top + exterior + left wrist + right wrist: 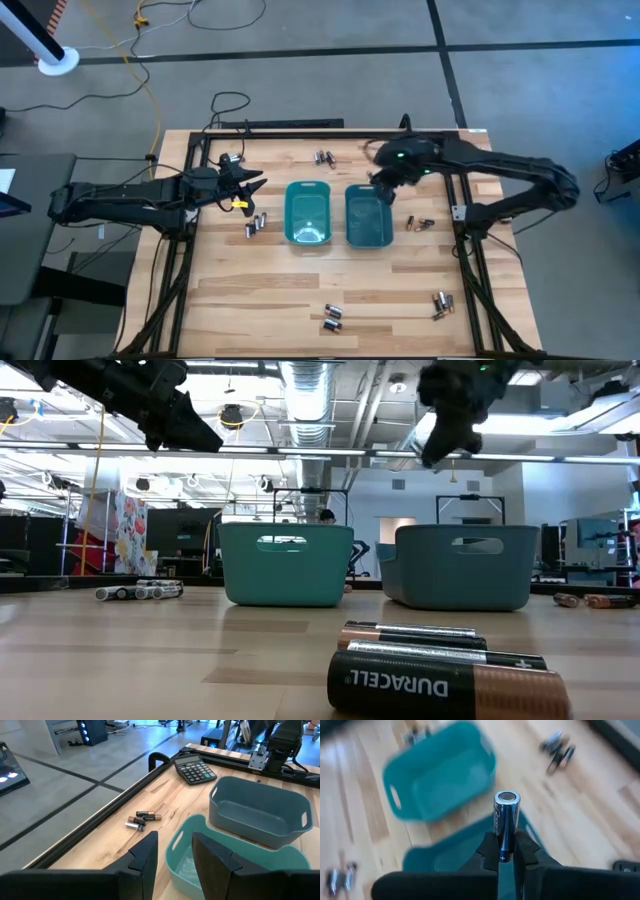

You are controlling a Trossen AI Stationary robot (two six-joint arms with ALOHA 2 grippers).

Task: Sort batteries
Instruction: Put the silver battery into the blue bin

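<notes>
The right gripper [385,192] hangs above the far rim of the right tray [368,225], and its fingers are pinched on 1 silvery battery [506,822], which stands upright between them with its flat end up. In the low view that gripper [440,445] sits well above the tray [460,565], so the step in hand looks like the drop into it.

To do it well, the gripper should come over the middle of the tray rather than its edge, and lower toward the opening before the fingers part, since a cylinder let go from high up can bounce or roll out. The grip is low on the battery, so a slow, level move keeps it from tipping.

The left tray [307,212] stands just beside the right one, the 2 nearly touching; a release too far toward the left tray would put the battery in the wrong one.

The left gripper [245,190] waits over the table left of the trays, its fingers [145,857] a little apart with nothing between them. A small group of batteries [255,225] lies on the wood near it.

Other clusters remain: 1 at the far edge [323,157], 1 right of the trays [420,223], 1 at the near edge [332,318] and 1 at the near right corner [440,304]. Most of the sorting seems still ahead.
</notes>
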